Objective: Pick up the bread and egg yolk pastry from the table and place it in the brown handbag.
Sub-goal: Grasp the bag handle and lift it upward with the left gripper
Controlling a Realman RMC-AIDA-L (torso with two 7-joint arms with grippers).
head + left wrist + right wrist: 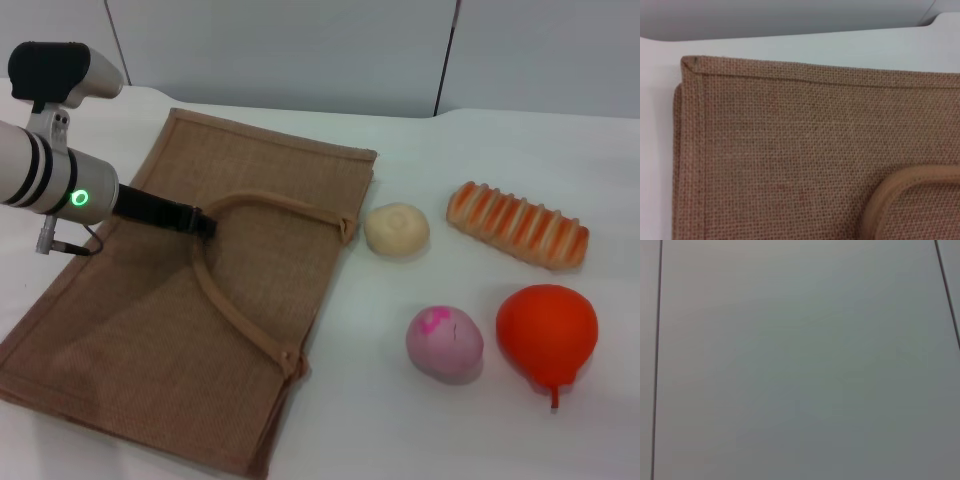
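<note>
The brown handbag (150,320) lies flat on the white table at the left, its looped handle (235,310) on top. It fills the left wrist view (790,150), with part of the handle (900,185) showing. My left gripper (204,223) reaches in over the bag and its tip is at the far end of the handle loop. The egg yolk pastry (396,228) sits just right of the bag's opening edge. The bread (518,226) lies further right. My right gripper is out of view; its wrist view shows only a grey wall panel.
A pink round bun with a magenta spot (444,343) and an orange-red pear-shaped fruit (547,333) sit at the front right of the table (420,440). A grey wall runs along the table's far edge.
</note>
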